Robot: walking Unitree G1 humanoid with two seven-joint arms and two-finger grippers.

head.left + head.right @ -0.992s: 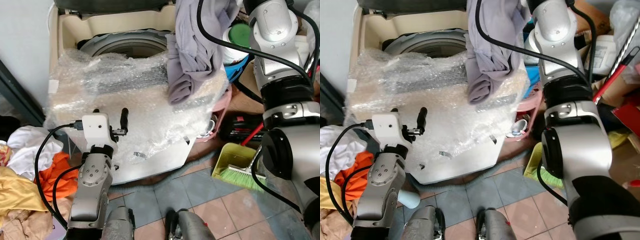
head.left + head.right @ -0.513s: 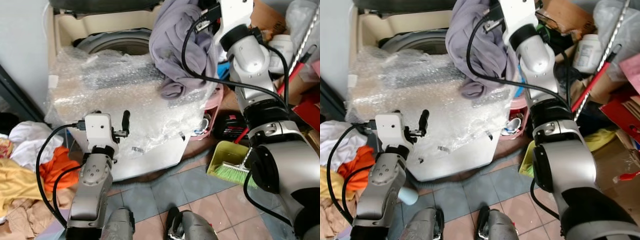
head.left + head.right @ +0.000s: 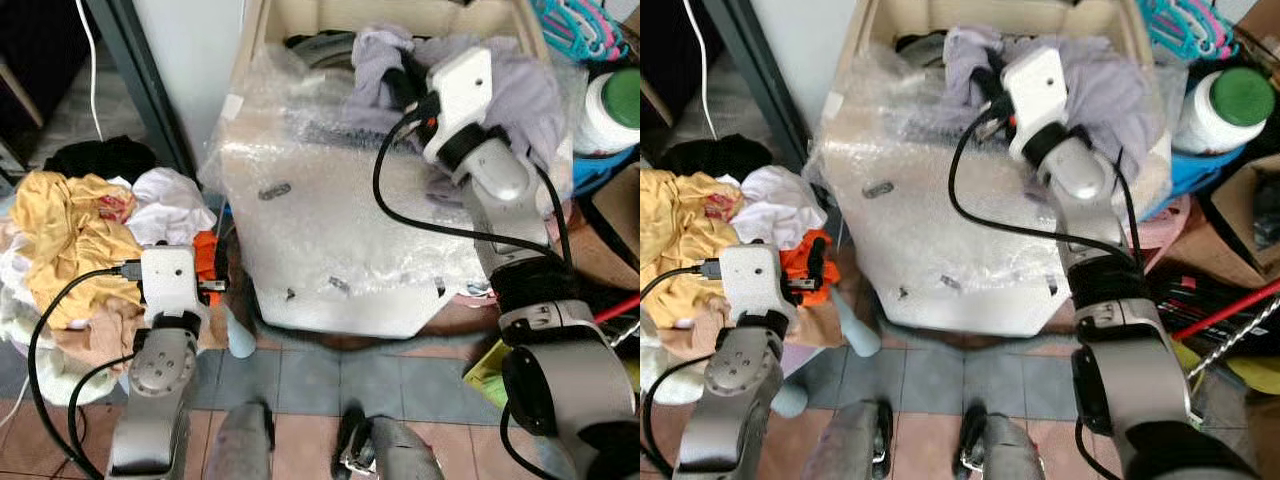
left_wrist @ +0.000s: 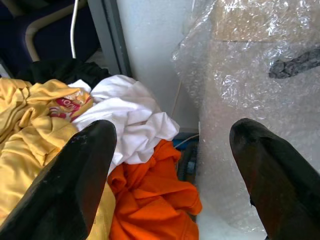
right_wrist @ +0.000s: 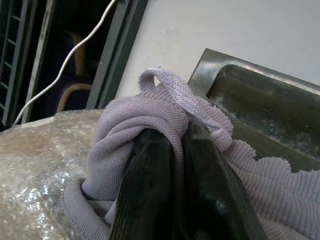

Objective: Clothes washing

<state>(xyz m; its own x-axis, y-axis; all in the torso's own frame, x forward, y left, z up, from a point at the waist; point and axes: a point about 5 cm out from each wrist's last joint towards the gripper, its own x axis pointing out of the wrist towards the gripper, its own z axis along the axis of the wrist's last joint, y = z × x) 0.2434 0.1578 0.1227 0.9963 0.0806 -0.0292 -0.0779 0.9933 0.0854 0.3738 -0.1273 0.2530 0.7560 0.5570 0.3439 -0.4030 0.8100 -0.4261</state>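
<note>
while the right gripper (image 5: 172, 175) reached over the washing machine (image 3: 340, 240), its two fingers stood pressed together on a fold of the grey garment (image 3: 1100, 90), which lay bunched across the machine's open top, partly over the drum opening (image 3: 325, 45).

item, risk: much of the garment rested on the bubble wrap (image 3: 300, 190) covering the machine's top and front. released there, it would likely hang on the rim rather than drop into the drum. a cord loop (image 5: 170, 82) of the garment curled over the fingertips and might snag on letting go.

item, drum: contents hidden by the garment; cannot tell.

item, left gripper (image 4: 172, 165): fingers wide apart, empty, low beside the machine, pointing at the clothes pile.

item, clothes pile: yellow cloth (image 3: 70, 225), white cloth (image 3: 170, 205), orange cloth (image 4: 155, 200), loose, not in any basket.

item, white jar (image 3: 1220, 110) with green lid, near the machine on the robot's right.
</note>
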